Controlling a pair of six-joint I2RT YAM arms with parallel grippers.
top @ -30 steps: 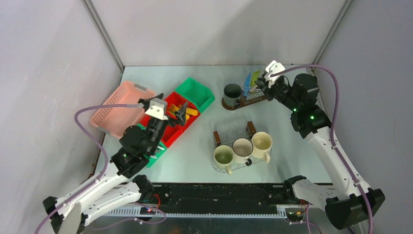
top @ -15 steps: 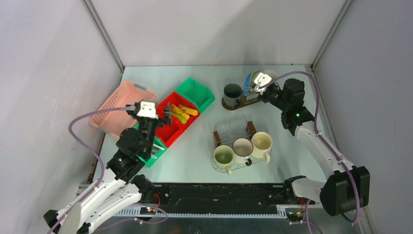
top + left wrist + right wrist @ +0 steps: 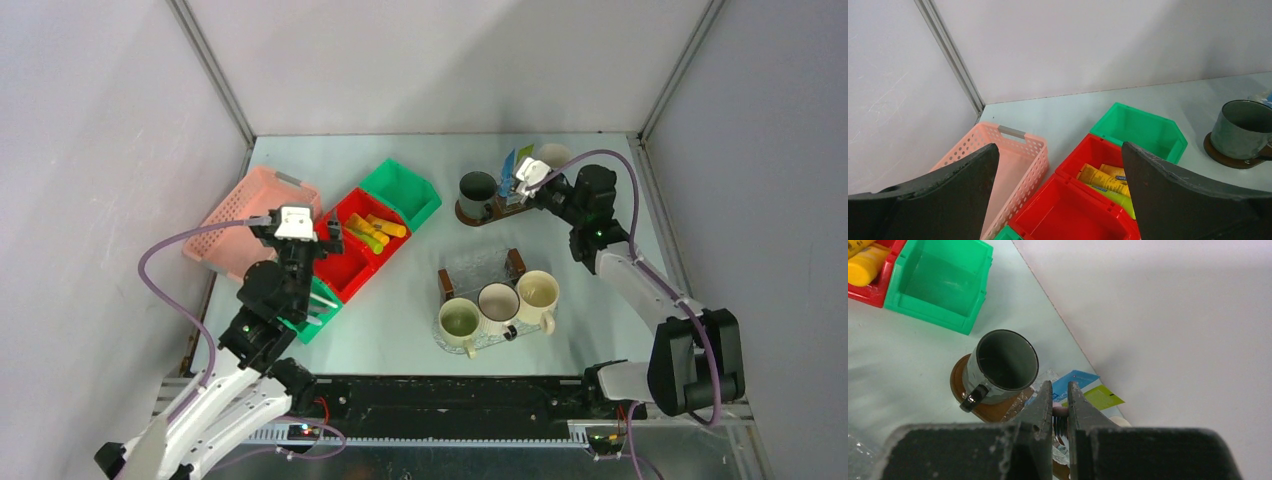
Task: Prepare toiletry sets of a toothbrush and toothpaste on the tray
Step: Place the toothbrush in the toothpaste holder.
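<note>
From above, the left gripper (image 3: 298, 232) is hanging wide open over the red bin (image 3: 352, 268), with the toothpaste tubes (image 3: 377, 228) lying just ahead of it. The right gripper (image 3: 516, 188) is hovering just beside the dark mug (image 3: 478, 187). In the left wrist view, the tubes are showing between the spread jaws. In the right wrist view, the jaws are standing almost together, with the mug sitting just beyond the fingertips. Whether they are pinching anything cannot be told.
</note>
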